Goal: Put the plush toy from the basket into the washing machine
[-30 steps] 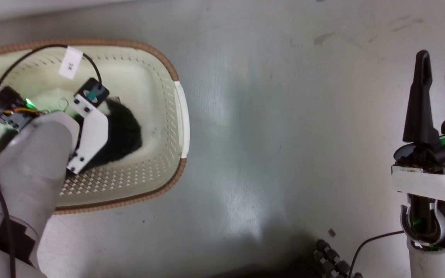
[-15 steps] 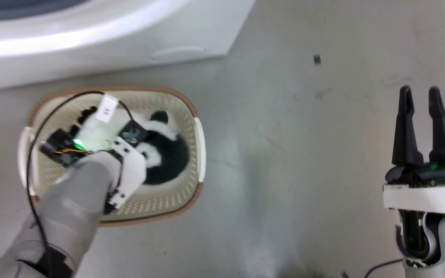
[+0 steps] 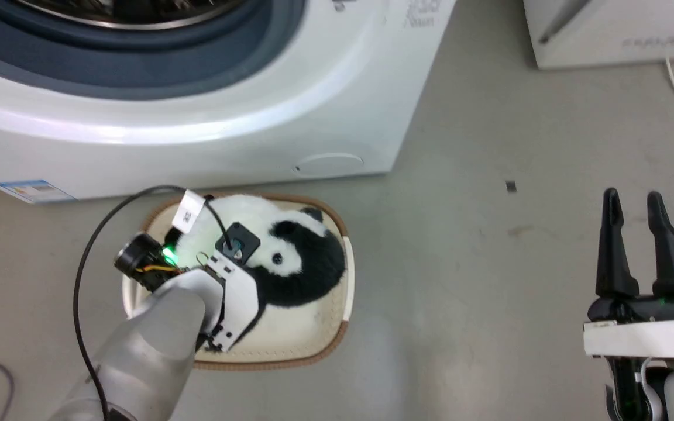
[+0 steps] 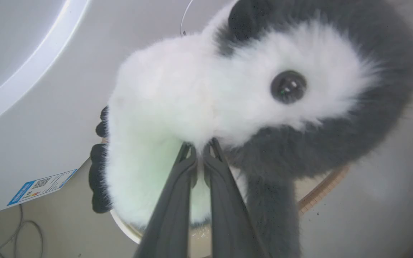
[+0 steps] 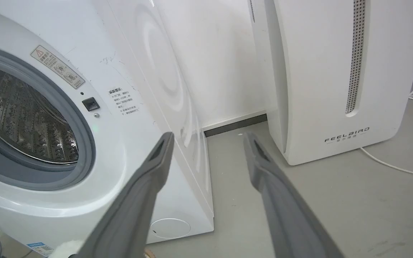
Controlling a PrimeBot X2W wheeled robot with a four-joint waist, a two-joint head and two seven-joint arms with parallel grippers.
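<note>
Pinching plush toy (image 3: 296,263) in left tool (image 4: 201,148) above the basket (image 3: 290,354); holding right tool (image 3: 632,196) spread, well right of it.

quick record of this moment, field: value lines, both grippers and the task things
plush toy: panda, held above basket
left gripper: shut on the toy's white fur
right gripper: open, holding nothing
basket: on floor before washing machine
washing machine: drum uncovered
white appliance: beside the washing machine
</note>
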